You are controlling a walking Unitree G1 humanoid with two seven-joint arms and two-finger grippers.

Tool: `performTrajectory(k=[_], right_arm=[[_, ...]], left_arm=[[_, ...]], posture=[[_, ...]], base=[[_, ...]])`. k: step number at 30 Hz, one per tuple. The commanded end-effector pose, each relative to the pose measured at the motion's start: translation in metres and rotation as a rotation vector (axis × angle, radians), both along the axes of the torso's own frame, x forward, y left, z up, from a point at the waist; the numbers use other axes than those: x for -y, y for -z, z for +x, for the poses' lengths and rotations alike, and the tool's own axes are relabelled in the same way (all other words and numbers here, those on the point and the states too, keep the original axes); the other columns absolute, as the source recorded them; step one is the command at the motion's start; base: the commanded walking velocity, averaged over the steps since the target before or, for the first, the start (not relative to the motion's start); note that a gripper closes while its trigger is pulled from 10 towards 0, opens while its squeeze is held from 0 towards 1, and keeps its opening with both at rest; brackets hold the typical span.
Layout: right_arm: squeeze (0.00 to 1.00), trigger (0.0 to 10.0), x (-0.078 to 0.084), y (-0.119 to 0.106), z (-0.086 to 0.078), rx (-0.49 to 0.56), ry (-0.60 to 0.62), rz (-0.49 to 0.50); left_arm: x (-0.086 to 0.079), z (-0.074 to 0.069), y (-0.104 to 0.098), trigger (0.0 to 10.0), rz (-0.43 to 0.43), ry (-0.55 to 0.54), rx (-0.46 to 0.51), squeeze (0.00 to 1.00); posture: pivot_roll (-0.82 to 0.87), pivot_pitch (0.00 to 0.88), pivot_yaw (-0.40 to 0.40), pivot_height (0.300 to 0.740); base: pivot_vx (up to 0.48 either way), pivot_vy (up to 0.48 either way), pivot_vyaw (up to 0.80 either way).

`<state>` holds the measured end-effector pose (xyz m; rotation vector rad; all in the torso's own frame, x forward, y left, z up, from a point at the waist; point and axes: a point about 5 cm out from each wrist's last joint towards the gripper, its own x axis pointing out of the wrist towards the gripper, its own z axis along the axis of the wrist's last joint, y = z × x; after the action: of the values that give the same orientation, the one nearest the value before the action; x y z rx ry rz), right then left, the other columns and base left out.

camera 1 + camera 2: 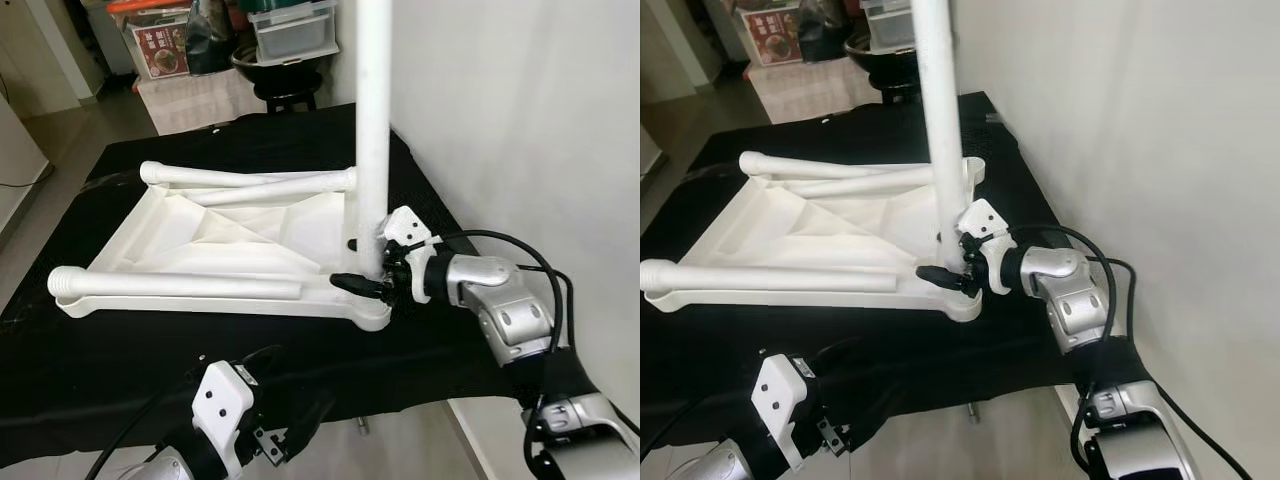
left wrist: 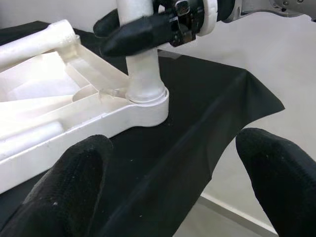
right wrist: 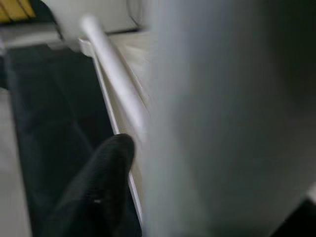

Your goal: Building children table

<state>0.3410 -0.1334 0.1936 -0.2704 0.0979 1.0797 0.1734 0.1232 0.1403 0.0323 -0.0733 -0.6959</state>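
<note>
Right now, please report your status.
Right claw open around upright leg at tabletop corner socket. Left claw open, low, near the corner. Three legs lie loose on tabletop.

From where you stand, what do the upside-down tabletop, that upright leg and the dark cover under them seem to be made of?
The tabletop looks like moulded white plastic: ribbed underside, soft sheen. The upright leg, with the right pincer open around it near its base, seems the same smooth, slightly glossy plastic. The cover is probably matte black cloth, since it drapes and folds over the edge.
</note>
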Motion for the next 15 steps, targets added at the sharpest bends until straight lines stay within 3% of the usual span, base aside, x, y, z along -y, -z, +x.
performTrajectory(k=[1, 8, 13, 14, 15], right_arm=[[0.00, 0.0, -0.011, 0.000, -0.002, -0.011, -0.089, 0.026], [0.00, 0.0, -0.006, 0.012, -0.010, -0.034, -0.102, 0.038], [0.00, 0.0, -0.001, 0.018, -0.023, -0.051, 0.008, 0.073], [0.00, 0.0, -0.004, 0.027, -0.022, -0.045, 0.317, 0.110], [0.00, 0.0, 0.003, 0.038, -0.026, -0.040, 0.676, 0.110]], left_arm=[[-0.002, -0.001, 0.001, 10.0, -0.011, -0.014, -0.009, 0.00], [-0.004, 0.001, 0.000, 10.0, -0.034, -0.024, -0.011, 0.00], [-0.006, 0.001, -0.001, 10.0, -0.042, -0.030, -0.013, 0.00], [-0.008, 0.002, -0.001, 10.0, -0.042, -0.034, -0.013, 0.00], [-0.009, 0.003, -0.001, 10.0, -0.042, -0.038, -0.011, 0.00]], posture=[[-0.10, 0.107, 0.073, 0.740], [-0.11, 0.121, 0.071, 0.740], [-0.12, 0.132, 0.062, 0.740], [-0.13, 0.137, 0.064, 0.740], [-0.14, 0.146, 0.067, 0.740]], base=[[0.000, 0.000, 0.00], [0.000, 0.000, 0.00], [0.000, 0.000, 0.00], [0.000, 0.000, 0.00], [0.000, 0.000, 0.00]])
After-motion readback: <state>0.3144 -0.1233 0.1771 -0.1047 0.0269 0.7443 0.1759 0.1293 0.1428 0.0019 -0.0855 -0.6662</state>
